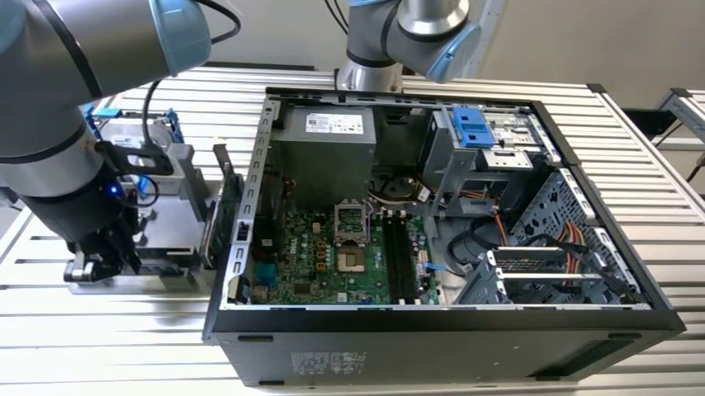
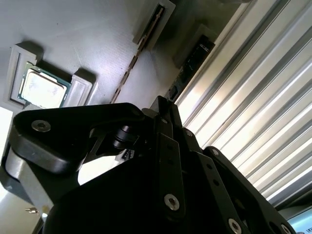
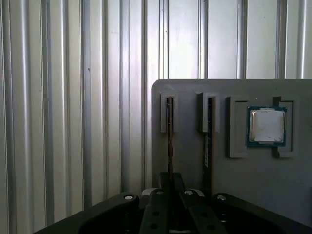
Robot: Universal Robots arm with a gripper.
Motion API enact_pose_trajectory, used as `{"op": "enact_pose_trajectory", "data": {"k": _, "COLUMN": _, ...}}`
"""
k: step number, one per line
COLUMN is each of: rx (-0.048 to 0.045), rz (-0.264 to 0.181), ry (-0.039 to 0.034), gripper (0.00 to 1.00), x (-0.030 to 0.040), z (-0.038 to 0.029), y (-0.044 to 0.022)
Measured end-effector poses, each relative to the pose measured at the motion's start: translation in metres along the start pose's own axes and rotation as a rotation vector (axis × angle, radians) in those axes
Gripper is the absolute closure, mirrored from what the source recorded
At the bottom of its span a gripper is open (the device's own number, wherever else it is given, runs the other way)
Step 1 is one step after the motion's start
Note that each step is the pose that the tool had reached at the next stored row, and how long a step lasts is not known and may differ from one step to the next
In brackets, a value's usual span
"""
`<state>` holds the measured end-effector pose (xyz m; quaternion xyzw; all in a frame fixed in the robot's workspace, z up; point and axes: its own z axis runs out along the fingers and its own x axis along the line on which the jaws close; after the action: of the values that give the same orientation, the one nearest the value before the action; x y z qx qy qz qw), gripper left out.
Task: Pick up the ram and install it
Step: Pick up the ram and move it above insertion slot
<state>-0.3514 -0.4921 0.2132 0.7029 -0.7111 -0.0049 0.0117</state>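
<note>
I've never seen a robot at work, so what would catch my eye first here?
The open computer case sits mid-frame in the exterior view, its green board bare. At that view's left, the gripper hangs over a grey tray, where the ram stands on edge in a slot, with a square silver chip in a recess nearby.

No legible text or labels

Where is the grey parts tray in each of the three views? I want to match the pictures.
Exterior view: the grey parts tray sits at the exterior view's left, beside the computer case.
Second wrist view: the tray holds the square silver chip.
First wrist view: the tray holds the same chip.
Shared landmark: the slatted metal table.
</note>
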Motion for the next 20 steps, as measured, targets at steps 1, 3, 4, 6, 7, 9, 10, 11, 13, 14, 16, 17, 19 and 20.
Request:
{"op": "enact_pose_trajectory", "data": {"k": 1, "rx": 0.0000, "rz": 0.000, "ry": 0.0000, "gripper": 1.00, "x": 0.0000, "z": -0.0004, "y": 0.0000}}
{"op": "enact_pose_trajectory", "data": {"k": 3, "rx": 0.0000, "rz": 0.000, "ry": 0.0000, "gripper": 1.00, "x": 0.0000, "z": -0.0012, "y": 0.0000}}
{"op": "enact_pose_trajectory", "data": {"k": 4, "rx": 0.0000, "rz": 0.000, "ry": 0.0000, "gripper": 1.00, "x": 0.0000, "z": -0.0018, "y": 0.0001}}
{"op": "enact_pose_trajectory", "data": {"k": 6, "rx": 0.0000, "rz": 0.000, "ry": 0.0000, "gripper": 1.00, "x": 0.0000, "z": -0.0028, "y": 0.0001}}
{"op": "enact_pose_trajectory", "data": {"k": 7, "rx": 0.0001, "rz": 0.000, "ry": -0.0001, "gripper": 1.00, "x": 0.0000, "z": -0.0032, "y": 0.0001}}
{"op": "enact_pose_trajectory", "data": {"k": 9, "rx": 0.0000, "rz": 0.000, "ry": 0.0000, "gripper": 1.00, "x": 0.0000, "z": -0.0042, "y": 0.0002}}
{"op": "enact_pose_trajectory", "data": {"k": 10, "rx": 0.0001, "rz": 0.000, "ry": -0.0001, "gripper": 1.00, "x": 0.0000, "z": -0.0046, "y": 0.0002}}
{"op": "enact_pose_trajectory", "data": {"k": 11, "rx": 0.0001, "rz": 0.000, "ry": -0.0001, "gripper": 1.00, "x": 0.0000, "z": -0.0050, "y": 0.0002}}
{"op": "enact_pose_trajectory", "data": {"k": 13, "rx": 0.0000, "rz": 0.000, "ry": 0.0000, "gripper": 1.00, "x": 0.0000, "z": -0.0060, "y": 0.0002}}
{"op": "enact_pose_trajectory", "data": {"k": 14, "rx": 0.0000, "rz": 0.000, "ry": 0.0000, "gripper": 1.00, "x": 0.0000, "z": -0.0067, "y": 0.0002}}
{"op": "enact_pose_trajectory", "data": {"k": 16, "rx": 0.0000, "rz": 0.000, "ry": 0.0000, "gripper": 1.00, "x": 0.0001, "z": -0.0078, "y": 0.0002}}
{"op": "enact_pose_trajectory", "data": {"k": 17, "rx": 0.0000, "rz": 0.000, "ry": 0.0000, "gripper": 1.00, "x": 0.0000, "z": -0.0083, "y": 0.0003}}
{"op": "enact_pose_trajectory", "data": {"k": 19, "rx": -0.0001, "rz": 0.000, "ry": 0.0000, "gripper": 1.00, "x": 0.0001, "z": -0.0096, "y": 0.0003}}
{"op": "enact_pose_trajectory", "data": {"k": 20, "rx": 0.0000, "rz": 0.000, "ry": 0.0001, "gripper": 1.00, "x": 0.0001, "z": -0.0103, "y": 0.0003}}
